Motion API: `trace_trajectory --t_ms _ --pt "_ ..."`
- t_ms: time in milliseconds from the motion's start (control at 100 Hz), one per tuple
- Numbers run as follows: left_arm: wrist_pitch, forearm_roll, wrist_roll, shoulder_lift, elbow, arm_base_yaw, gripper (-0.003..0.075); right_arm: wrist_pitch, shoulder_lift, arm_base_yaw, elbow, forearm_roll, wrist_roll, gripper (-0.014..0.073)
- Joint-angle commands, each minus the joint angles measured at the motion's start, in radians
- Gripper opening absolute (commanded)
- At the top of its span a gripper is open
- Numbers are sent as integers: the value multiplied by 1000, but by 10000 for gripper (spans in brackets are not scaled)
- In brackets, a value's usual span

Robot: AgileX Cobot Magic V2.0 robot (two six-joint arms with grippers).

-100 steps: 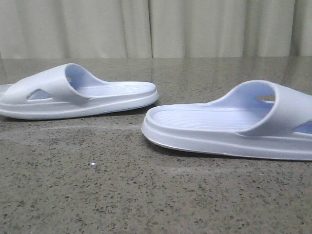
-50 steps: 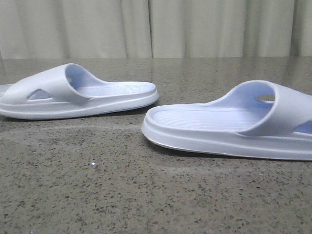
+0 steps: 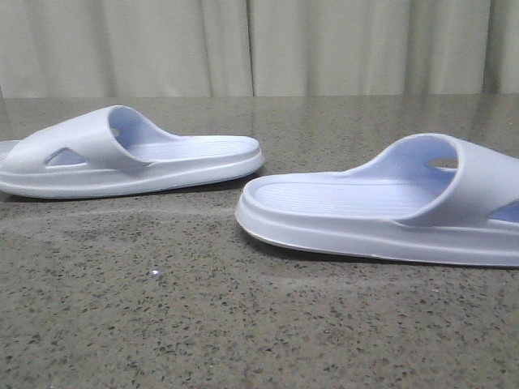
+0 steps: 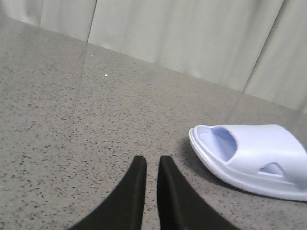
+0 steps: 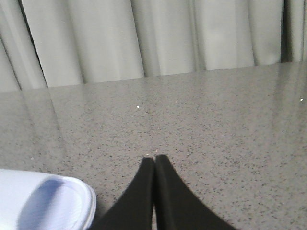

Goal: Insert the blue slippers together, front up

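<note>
The left gripper (image 4: pixel 147 165) hangs low over the speckled grey table (image 3: pixel 203 324), its black fingers nearly closed with a thin gap, holding nothing; one blue slipper (image 4: pixel 252 158) lies near it, apart. The right gripper (image 5: pixel 154 163) has its fingers pressed together, empty, with a slipper's end (image 5: pixel 43 201) close beside it. Both slippers, left (image 3: pixel 130 154) and right (image 3: pixel 381 207), rest soles down on the table, apart, heels facing. Nothing has moved since the earlier frames.
</note>
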Motion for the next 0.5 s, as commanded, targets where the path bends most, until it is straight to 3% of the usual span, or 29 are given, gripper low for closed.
trace_trajectory --t_ms 0,180,320,490 --pt "-94 -90 -7 -28 9 3 15 -99 10 -6 20 118 -3 -90" --pt "-170 -266 -7 -28 7 3 15 -101 10 -6 20 348 -3 -90" --pt "-191 -333 -7 -28 -15 3 15 -91 10 -6 -13 366 -3 -86" --pt "-168 -259 -7 54 -90 3 15 -57 56 -6 -95 362 -37 -77"
